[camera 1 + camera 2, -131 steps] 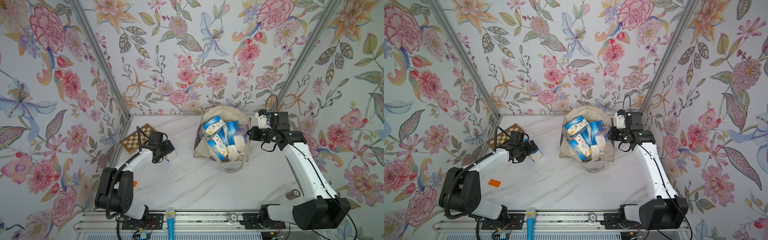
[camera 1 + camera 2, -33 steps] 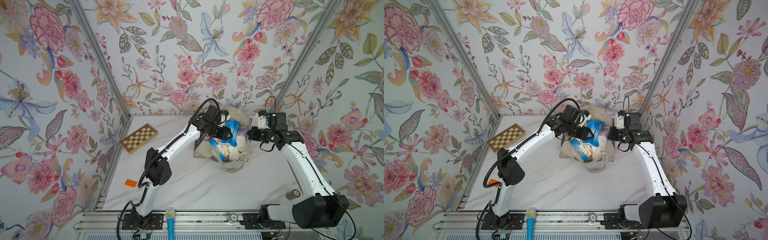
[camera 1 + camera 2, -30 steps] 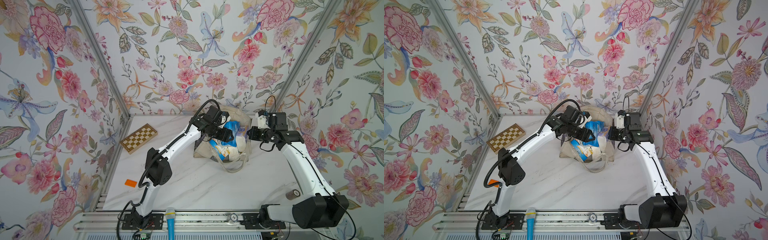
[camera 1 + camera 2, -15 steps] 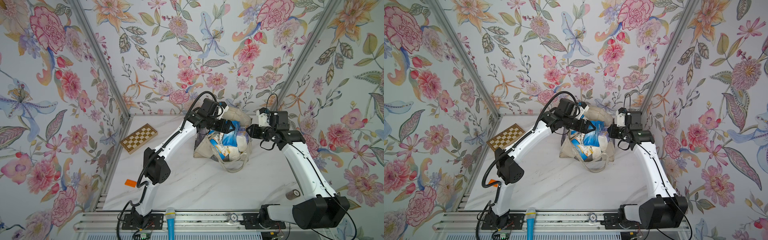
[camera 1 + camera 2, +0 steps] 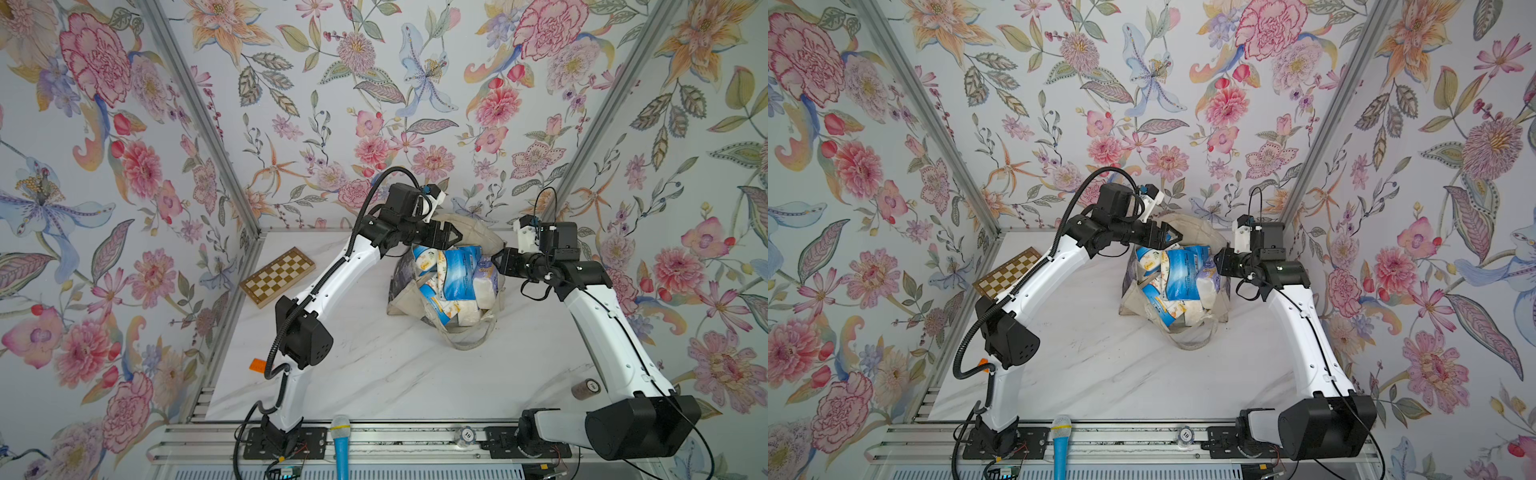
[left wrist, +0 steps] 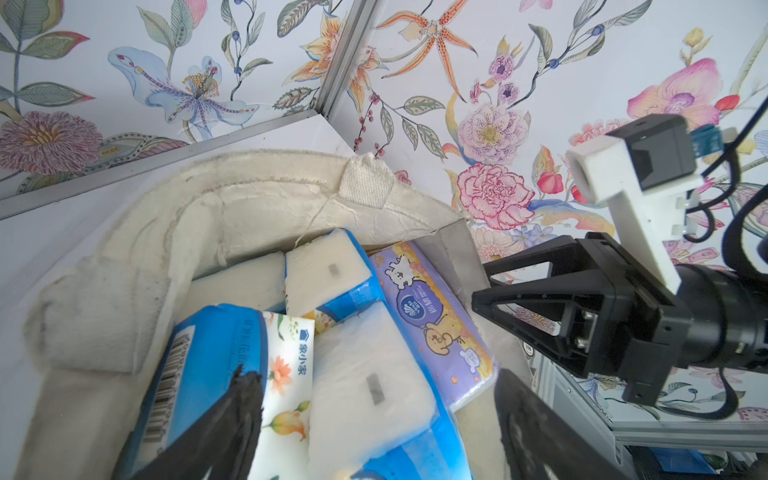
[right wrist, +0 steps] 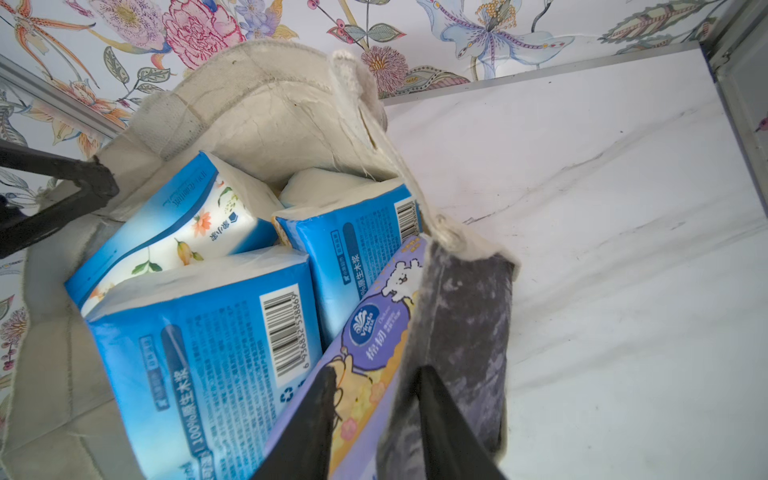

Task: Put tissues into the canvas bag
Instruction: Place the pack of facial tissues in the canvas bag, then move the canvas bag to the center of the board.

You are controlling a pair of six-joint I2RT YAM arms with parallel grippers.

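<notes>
Since packing looks finished, our empty left pincer [image 5: 455, 240] gapes over the canvas bag [image 5: 478, 232], right pincer [image 5: 495, 261] half-open astride its rim; we should withdraw.

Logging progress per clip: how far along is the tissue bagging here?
Done: tissues fill the canvas bag; no pack shows on the table. In hand: nothing; left gripper hangs open over the mouth, right gripper straddles the rim, jaws apart. Left: apparently only withdrawing.

The white marble-patterned tabletop [image 5: 374, 374] carried the canvas bag [image 5: 473, 233], slumped open toward the far edge. A wooden chessboard [image 5: 277, 276] lay flat by the far left corner. A small orange tag [image 5: 257, 365] sat at the left edge, and what looked like a short brown cylinder [image 5: 585, 388] lay near the right edge.
</notes>
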